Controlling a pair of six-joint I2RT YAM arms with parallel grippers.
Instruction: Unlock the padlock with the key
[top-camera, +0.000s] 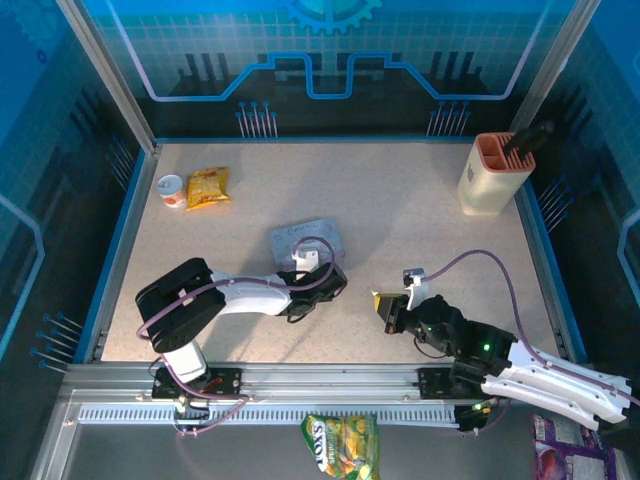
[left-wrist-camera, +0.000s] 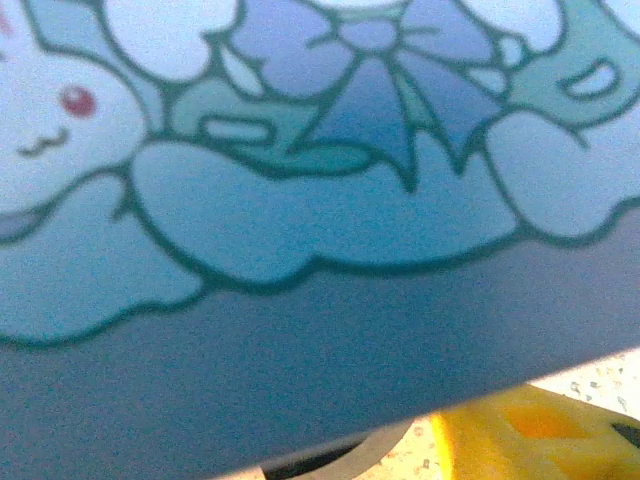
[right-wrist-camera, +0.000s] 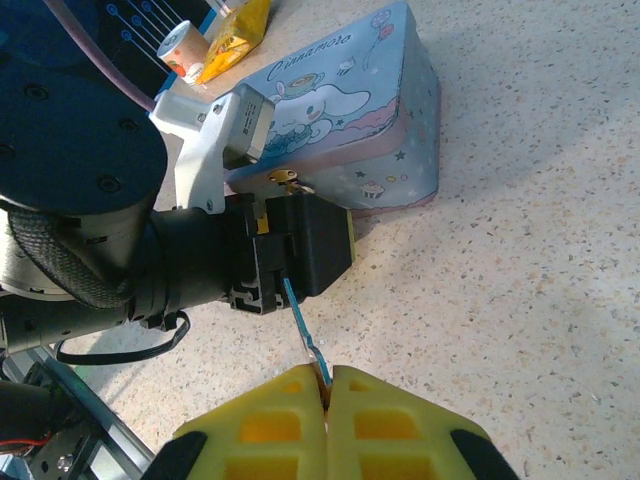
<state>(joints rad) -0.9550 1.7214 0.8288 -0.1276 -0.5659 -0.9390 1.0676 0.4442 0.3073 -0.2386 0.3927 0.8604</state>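
left arm (top-camera: 240, 292), right arm (top-camera: 530, 378): black joints, white links | cables (top-camera: 480, 252): lilac (one each) | right tool (right-wrist-camera: 327, 390): yellow pads (right-wrist-camera: 260, 425)

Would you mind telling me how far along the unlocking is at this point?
Done: the right end effector has the key pinched. In hand: the key's tip is at the left end effector, beside the tin box. Left: turning it; whether it has entered the padlock is hidden.

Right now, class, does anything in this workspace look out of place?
Yes: a green and yellow snack bag lies off the table, past the arm bases at the near edge, outside the work surface.
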